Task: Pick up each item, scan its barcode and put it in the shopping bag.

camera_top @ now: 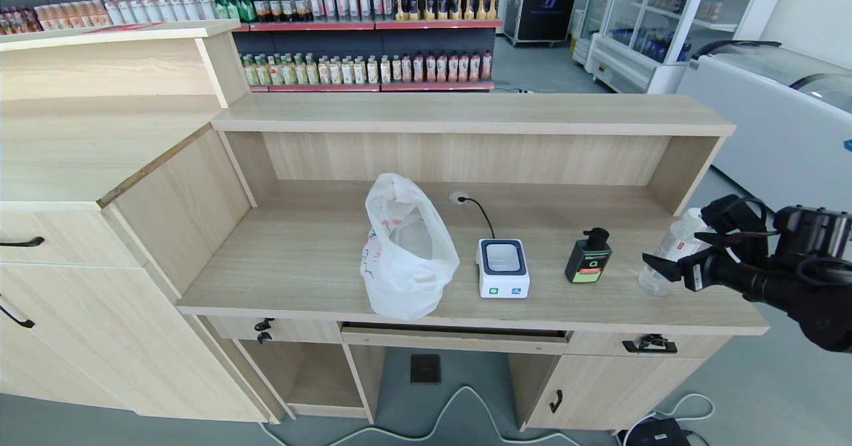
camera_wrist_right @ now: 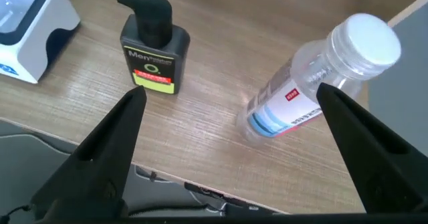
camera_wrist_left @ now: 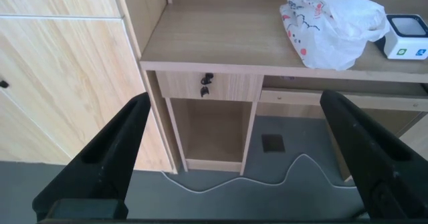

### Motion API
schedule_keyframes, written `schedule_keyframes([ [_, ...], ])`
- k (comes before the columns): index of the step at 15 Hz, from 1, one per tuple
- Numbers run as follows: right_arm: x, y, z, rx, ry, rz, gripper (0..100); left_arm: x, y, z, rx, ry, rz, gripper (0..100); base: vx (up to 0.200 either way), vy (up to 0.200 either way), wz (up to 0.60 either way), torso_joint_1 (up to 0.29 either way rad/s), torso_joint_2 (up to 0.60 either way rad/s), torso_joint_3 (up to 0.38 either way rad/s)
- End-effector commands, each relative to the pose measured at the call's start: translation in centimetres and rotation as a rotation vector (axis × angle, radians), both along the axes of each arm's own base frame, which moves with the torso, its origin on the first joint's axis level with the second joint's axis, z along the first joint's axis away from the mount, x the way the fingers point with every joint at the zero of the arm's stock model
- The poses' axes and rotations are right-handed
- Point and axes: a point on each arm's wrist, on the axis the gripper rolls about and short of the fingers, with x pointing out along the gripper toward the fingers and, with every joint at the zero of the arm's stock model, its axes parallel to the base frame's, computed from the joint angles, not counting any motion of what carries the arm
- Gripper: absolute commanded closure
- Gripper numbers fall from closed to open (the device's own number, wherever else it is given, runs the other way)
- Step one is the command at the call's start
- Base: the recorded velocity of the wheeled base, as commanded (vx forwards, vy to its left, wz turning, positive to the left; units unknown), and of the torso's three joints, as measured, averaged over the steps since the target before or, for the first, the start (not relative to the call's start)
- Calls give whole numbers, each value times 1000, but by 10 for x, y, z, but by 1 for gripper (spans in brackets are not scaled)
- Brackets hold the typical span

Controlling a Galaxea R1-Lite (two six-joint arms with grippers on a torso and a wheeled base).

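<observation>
A white plastic shopping bag (camera_top: 406, 246) stands open on the wooden counter (camera_top: 306, 259). To its right are the white barcode scanner (camera_top: 504, 267), a black pump bottle (camera_top: 588, 256) and a clear water bottle (camera_top: 680, 231) with a white cap. My right gripper (camera_top: 673, 253) is open at the counter's right end, close to the water bottle. In the right wrist view the right gripper (camera_wrist_right: 231, 95) hangs above the water bottle (camera_wrist_right: 314, 83) and the pump bottle (camera_wrist_right: 150, 50), holding nothing. My left gripper (camera_wrist_left: 235, 100) is open and low, out in front of the counter's left side, with the bag (camera_wrist_left: 328, 23) beyond it.
A raised shelf (camera_top: 466, 113) runs over the back of the counter, with a taller cabinet (camera_top: 100, 133) on the left. The scanner's cable (camera_top: 480, 213) runs to a hole in the counter behind it. Drawers and an open compartment (camera_wrist_left: 214, 130) lie below.
</observation>
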Motion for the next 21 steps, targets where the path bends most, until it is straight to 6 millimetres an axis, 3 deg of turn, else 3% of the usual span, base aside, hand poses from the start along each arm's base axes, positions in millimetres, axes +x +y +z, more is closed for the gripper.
schedule_keyframes([
  [1, 14, -3, -10, -19, 2, 42, 0, 0, 0, 0, 0, -1, 1, 0, 0, 0, 0, 0, 0, 0],
  [12, 56, -7, -45, -79, -13, 232, 0, 0, 0, 0, 0, 0, 0, 0, 0, 0, 0, 0, 0, 0],
  [21, 85, 15, -70, -74, -18, 336, 0, 0, 0, 0, 0, 0, 1, 0, 0, 0, 0, 0, 0, 0],
])
